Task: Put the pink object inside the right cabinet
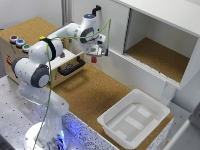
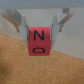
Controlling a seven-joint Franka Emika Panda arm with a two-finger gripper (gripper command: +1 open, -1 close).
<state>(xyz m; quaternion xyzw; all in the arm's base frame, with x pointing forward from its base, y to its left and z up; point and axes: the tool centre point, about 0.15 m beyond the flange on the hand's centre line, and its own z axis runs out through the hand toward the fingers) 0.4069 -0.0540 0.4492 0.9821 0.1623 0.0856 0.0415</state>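
My gripper (image 1: pixel 94 58) is shut on the pink object (image 1: pixel 94 60), a small reddish-pink block. It hangs in the air above the cork counter, just in front of the white cabinet front. In the wrist view the block (image 2: pixel 39 42) sits clamped between the two fingers (image 2: pixel 24 31) and shows black letters on its face. The right cabinet (image 1: pixel 165 60) is an open white compartment with a brown cork floor. It lies toward the exterior view's right of the gripper, some way off.
A light wooden drawer box with a black handle (image 1: pixel 71 67) stands open just beside the gripper. Round coloured buttons (image 1: pixel 20 43) sit on top of it. A white plastic tray (image 1: pixel 134 117) lies on the cork counter (image 1: pixel 90 92) near the front right.
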